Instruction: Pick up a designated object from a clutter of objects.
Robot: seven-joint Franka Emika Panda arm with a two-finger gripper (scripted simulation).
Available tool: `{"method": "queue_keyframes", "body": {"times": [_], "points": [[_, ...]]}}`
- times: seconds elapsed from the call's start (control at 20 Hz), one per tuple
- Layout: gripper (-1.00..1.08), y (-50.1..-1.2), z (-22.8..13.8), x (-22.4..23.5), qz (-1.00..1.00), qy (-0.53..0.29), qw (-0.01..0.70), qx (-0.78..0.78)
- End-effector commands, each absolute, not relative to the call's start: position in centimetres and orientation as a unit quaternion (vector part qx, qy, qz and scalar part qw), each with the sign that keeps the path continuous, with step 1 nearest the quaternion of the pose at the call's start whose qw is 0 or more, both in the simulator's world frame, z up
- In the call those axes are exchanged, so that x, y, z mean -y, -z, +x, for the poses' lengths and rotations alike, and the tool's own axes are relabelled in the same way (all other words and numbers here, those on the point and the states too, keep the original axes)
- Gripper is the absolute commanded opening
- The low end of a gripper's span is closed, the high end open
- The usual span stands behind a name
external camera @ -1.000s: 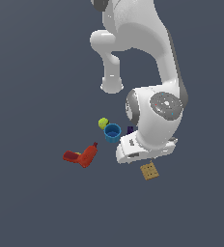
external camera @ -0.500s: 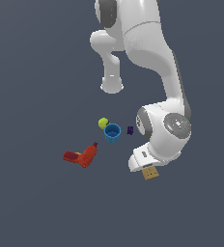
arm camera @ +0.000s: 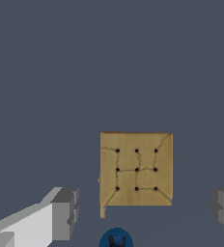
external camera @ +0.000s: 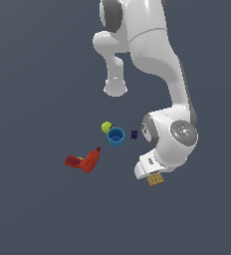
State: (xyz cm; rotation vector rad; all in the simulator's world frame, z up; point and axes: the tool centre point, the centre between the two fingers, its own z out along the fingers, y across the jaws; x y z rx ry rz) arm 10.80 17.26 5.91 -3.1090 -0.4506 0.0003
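No writing or brand shows on anything. In the wrist view the jaws (arm camera: 145, 210) stand spread wide, grasping nothing, with the tan square box (arm camera: 136, 169) lying flat on the grey surface (arm camera: 109, 62) between and just beyond the fingertips (arm camera: 65, 212); nine dark dots mark its top. In the exterior view the box (external camera: 156, 179) peeks out under the wrist, which has swung toward that view's right since a second ago. Farther off sit the red bottle-shaped item (external camera: 90, 160), blue cup (external camera: 116, 137), purple block (external camera: 134, 134) and yellow-green ball (external camera: 106, 127).
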Motion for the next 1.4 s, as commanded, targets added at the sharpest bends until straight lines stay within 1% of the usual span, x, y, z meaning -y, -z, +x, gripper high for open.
{"method": "queue_keyframes", "body": {"times": [0.0, 0.35, 0.65, 0.7, 1.35], "points": [[1.0, -5.3, 10.8, -17.2, -0.99, -0.001, 0.0, 0.143], [1.0, -1.8, 10.7, -17.3, -0.99, 0.0, 0.0, 0.144], [1.0, -1.1, 10.8, -17.3, -0.99, 0.0, 0.0, 0.144], [-1.0, -1.1, 10.8, -17.3, -0.99, 0.0, 0.0, 0.144], [-1.0, -1.3, 10.8, -17.3, -0.99, 0.0, 0.0, 0.144]]}}
